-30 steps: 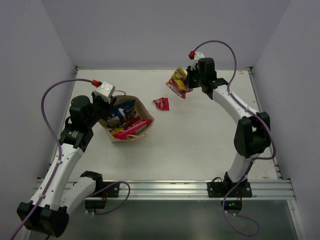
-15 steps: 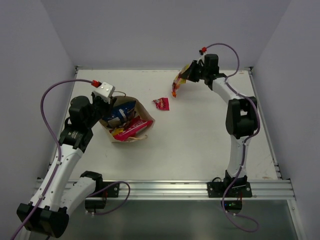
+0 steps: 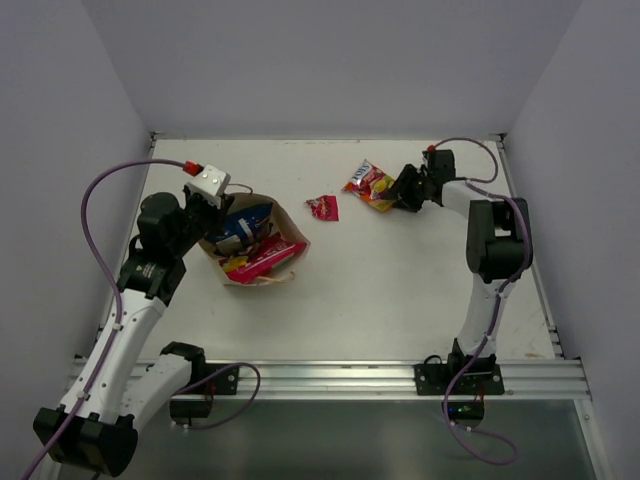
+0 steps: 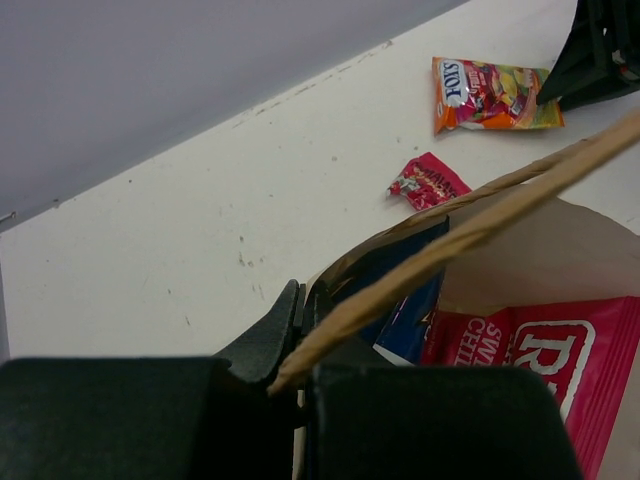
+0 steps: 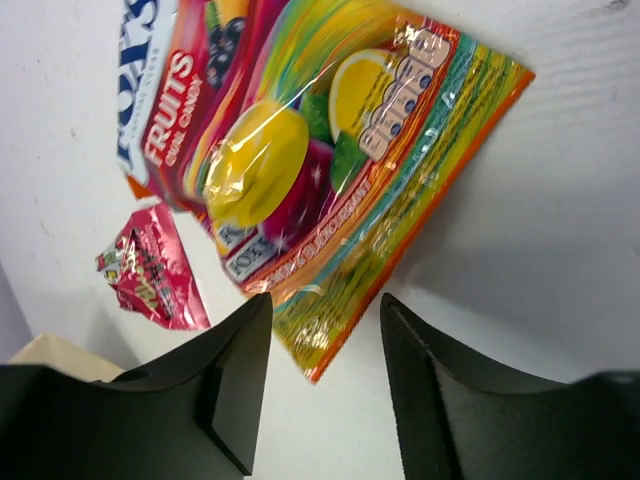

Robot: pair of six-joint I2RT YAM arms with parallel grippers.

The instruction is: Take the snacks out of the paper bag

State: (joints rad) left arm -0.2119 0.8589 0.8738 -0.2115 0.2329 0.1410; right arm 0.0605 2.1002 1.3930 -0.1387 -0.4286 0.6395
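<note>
Plain pale lavender walls (image 3: 320, 60) enclose a white table (image 3: 390, 290) edged by an aluminium rail (image 3: 330, 378).

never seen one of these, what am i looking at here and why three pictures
Two robot arms are bolted to a white table. One picture looks down from above; the other two come from cameras on each wrist. The left gripper pinches the handle of a cream-tan paper bag holding a pink packet and a blue chip bag. The right gripper is open at one end of a red-yellow candy pouch lying on the table. A tiny red wrapper lies nearby.
</note>
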